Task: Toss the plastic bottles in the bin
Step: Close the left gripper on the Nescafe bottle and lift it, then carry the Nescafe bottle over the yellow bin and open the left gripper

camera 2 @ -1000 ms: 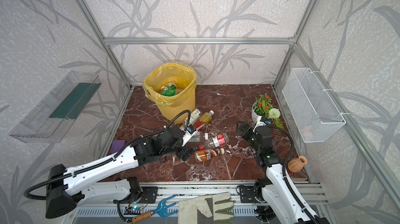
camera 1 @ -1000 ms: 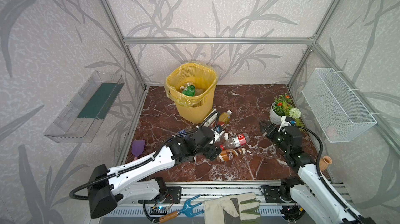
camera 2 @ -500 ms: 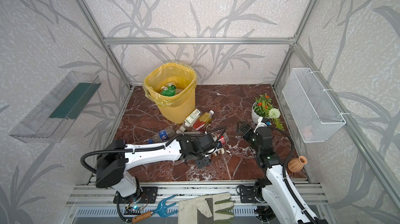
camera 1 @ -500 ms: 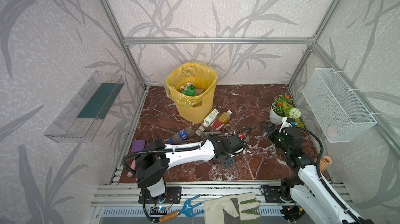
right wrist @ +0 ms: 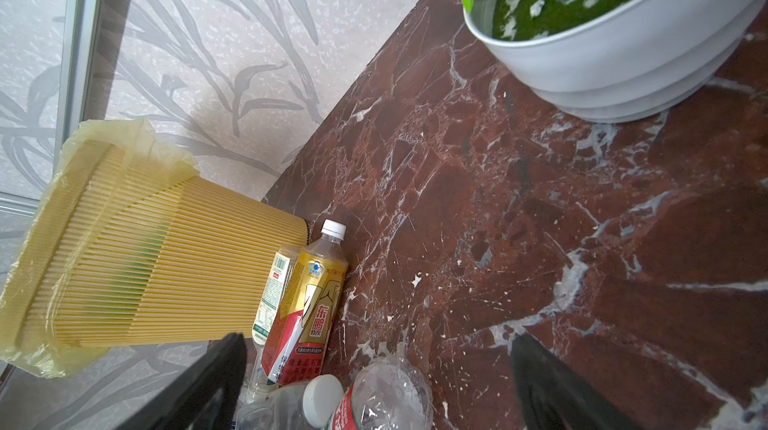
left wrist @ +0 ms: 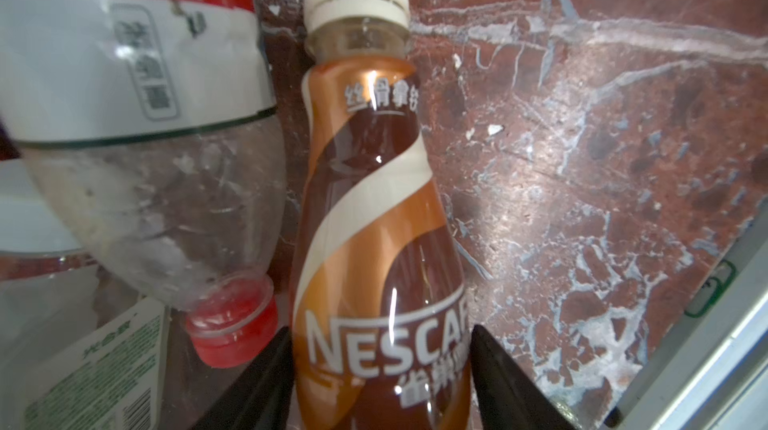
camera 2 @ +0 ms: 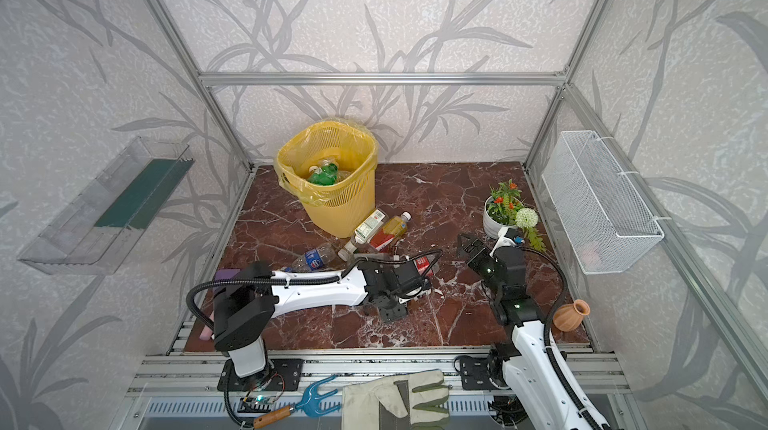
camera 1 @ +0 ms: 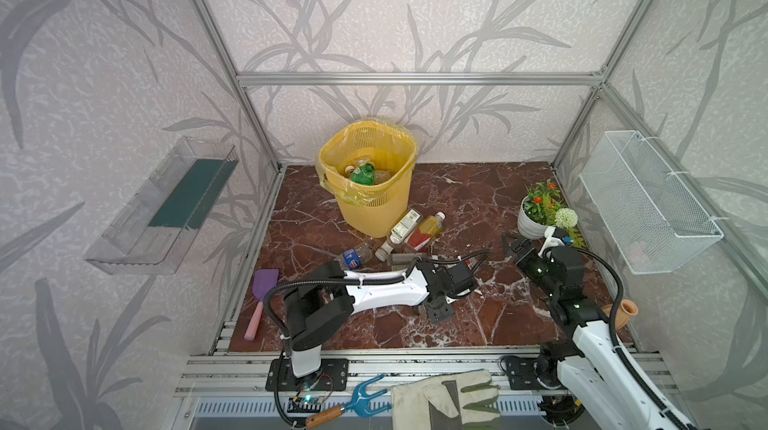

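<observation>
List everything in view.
bin: one, yellow, far floor
bottles in bin: several, green and clear
yellow-label bottle: one, amber, by bin
green-label bottle: one, clear, alongside it
blue-label bottle: one, clear, further left
red-label bottle: one, clear, centre
white-capped bottle: one, clear, beside it
Nescafé bottle: one, brown, centre
potted plant: one, white pot, right
wire basket: one, white, right wall
tray: one, clear, left wall
spatula: one, purple, left edge
vase: one, terracotta, right edge
glove: one, cream, front rail
hand rake: one, blue, front rail
left gripper: one, black, gripping Nescafé bottle
right gripper: one, black, open, near plant
</observation>
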`<state>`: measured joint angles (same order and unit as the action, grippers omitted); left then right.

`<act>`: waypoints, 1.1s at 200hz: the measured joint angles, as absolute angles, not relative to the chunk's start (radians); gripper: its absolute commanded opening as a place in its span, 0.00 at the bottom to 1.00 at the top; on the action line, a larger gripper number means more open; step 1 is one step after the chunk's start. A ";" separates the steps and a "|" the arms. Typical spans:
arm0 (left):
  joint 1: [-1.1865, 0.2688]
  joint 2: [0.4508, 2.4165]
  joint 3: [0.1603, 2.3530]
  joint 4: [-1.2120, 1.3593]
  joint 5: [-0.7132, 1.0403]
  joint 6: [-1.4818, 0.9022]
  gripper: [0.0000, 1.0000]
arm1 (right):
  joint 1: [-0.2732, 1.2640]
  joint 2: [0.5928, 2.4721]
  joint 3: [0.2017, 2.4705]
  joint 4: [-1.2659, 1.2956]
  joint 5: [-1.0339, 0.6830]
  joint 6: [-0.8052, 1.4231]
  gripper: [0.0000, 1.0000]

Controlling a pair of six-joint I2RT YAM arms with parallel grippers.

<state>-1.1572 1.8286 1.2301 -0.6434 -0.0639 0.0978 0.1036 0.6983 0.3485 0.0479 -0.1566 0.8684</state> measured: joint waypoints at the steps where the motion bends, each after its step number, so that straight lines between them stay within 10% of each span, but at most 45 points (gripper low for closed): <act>1: -1.157 1.830 1.230 -0.643 -0.064 0.098 0.68 | 0.103 0.698 0.348 0.048 -0.157 0.869 0.99; 122: -1.158 1.810 1.214 -0.615 -0.016 0.094 0.55 | 0.084 0.690 0.326 0.054 -0.185 0.891 0.99; 220: -1.158 1.206 1.117 -0.493 -0.183 0.064 0.54 | 0.078 0.692 0.317 0.070 -0.195 0.909 0.99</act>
<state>-1.1580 1.2057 1.1168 -0.4934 -0.1825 0.0643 0.0776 0.6918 0.3172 0.0700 -0.1947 0.9089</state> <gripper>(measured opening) 0.542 0.991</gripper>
